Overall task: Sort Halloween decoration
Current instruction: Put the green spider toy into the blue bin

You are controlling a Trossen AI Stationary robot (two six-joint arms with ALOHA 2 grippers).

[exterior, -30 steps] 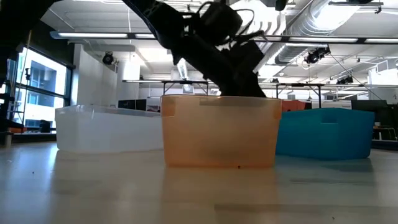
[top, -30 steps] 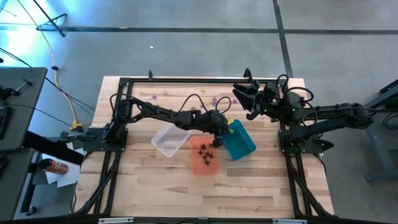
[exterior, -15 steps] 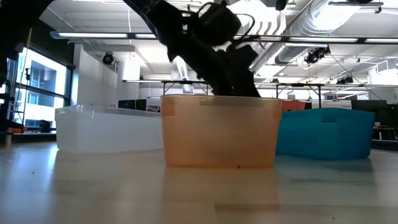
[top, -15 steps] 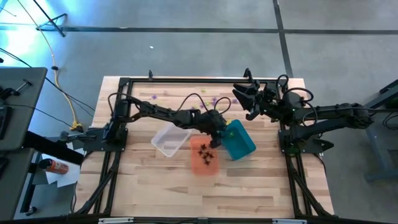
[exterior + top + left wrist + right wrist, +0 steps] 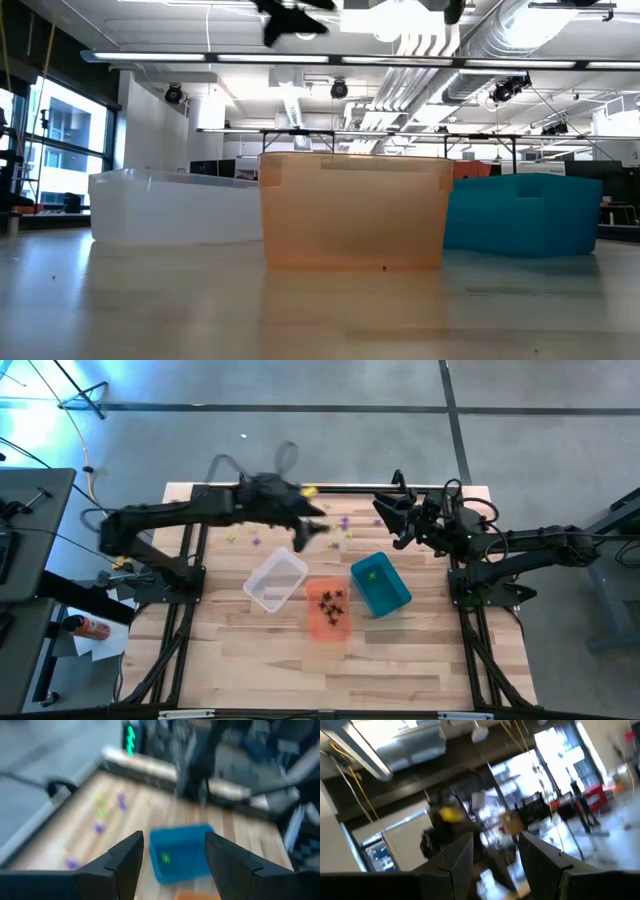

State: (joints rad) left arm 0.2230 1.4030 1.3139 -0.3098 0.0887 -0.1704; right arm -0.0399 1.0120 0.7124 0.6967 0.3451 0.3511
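The Halloween decoration shows as small purple and green trinkets loose on the far part of the table, black ones in the orange bin, and a green one in the teal bin. My left gripper hangs open high over the table's far middle, blurred in the high view, with nothing between its fingers. In its wrist view it looks toward the teal bin. My right gripper waits raised at the far right. It is open and pointing up into the room.
A clear bin stands left of the orange bin. In the low view the three bins stand in a row: clear, orange, teal. A black frame runs along the table's far edge. Bare wood lies toward the near edge.
My left gripper has risen quickly out of the orange bin and swung toward the table's far left, ending high above the bins. The black trinkets stay in the orange bin. My right arm has kept still.
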